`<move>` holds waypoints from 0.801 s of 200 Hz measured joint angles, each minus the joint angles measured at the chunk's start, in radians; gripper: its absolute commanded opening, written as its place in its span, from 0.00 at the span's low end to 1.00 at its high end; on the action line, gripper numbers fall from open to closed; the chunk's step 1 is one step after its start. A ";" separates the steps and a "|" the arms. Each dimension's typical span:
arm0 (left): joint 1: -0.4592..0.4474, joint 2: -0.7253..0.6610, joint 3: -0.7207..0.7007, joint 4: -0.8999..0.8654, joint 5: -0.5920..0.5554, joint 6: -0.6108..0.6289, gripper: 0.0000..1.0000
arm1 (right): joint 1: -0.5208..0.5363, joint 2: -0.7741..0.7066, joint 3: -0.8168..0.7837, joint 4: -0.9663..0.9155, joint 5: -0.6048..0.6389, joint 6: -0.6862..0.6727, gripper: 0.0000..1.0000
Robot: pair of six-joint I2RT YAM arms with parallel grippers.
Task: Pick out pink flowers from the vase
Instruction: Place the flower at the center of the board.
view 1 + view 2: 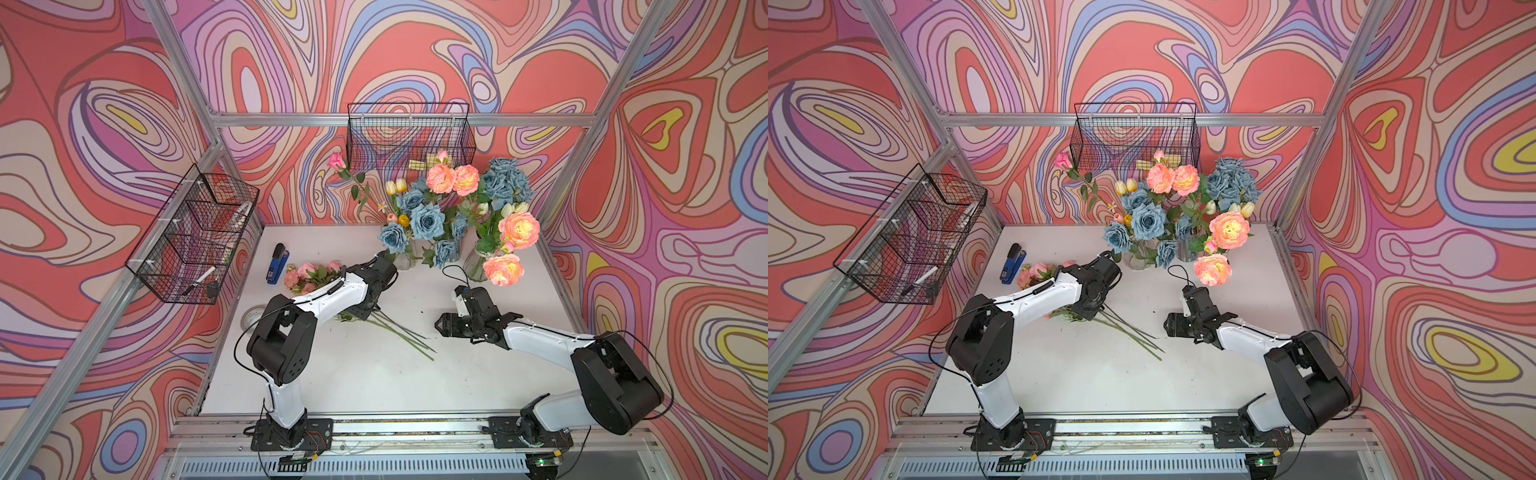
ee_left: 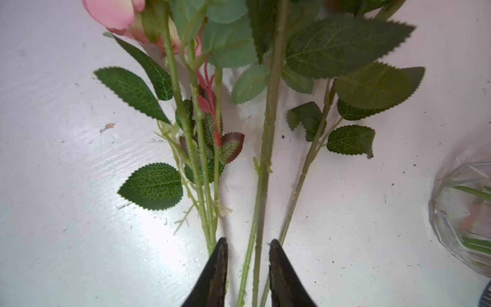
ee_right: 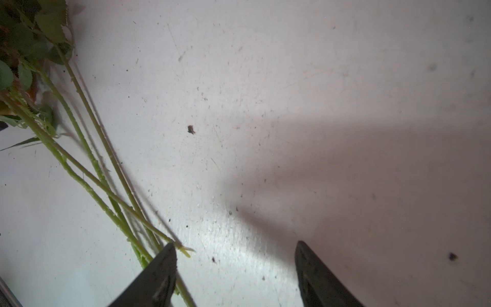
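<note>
Three glass vases (image 1: 473, 266) at the table back, well apart from the blue stapler (image 1: 277, 264), hold blue roses (image 1: 426, 220), tulips (image 1: 395, 186) and pink flowers (image 1: 518, 230); the side wire basket (image 1: 178, 266) has a marker (image 1: 201, 278). Left gripper (image 2: 247, 247) is narrowly parted, and the stems (image 2: 266, 148) of the pink bunch (image 1: 309, 274) lying just beside the stapler run between its fingers unpinched; right gripper (image 3: 236, 245) is wide and empty, one finger over the stem tips. Scuffed white table (image 1: 374, 374), swirly pink walls (image 1: 104, 124).
</note>
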 measured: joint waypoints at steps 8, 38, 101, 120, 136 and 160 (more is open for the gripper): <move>0.001 -0.010 -0.017 0.007 0.000 0.003 0.30 | 0.000 -0.006 -0.003 0.000 -0.011 -0.003 0.73; 0.002 -0.063 -0.087 0.061 0.000 0.019 0.31 | 0.000 -0.029 0.004 -0.016 -0.047 -0.046 0.76; 0.002 -0.158 -0.138 0.131 -0.007 0.054 0.32 | 0.000 -0.099 0.008 -0.041 -0.019 -0.048 0.78; 0.002 -0.211 -0.201 0.205 -0.008 0.089 0.33 | 0.000 -0.100 0.007 -0.040 -0.008 -0.044 0.78; 0.002 -0.255 -0.263 0.288 -0.008 0.131 0.37 | 0.000 -0.110 0.006 -0.038 0.010 -0.041 0.78; 0.002 -0.294 -0.328 0.397 -0.007 0.192 0.43 | 0.000 -0.131 -0.004 -0.017 0.031 -0.037 0.83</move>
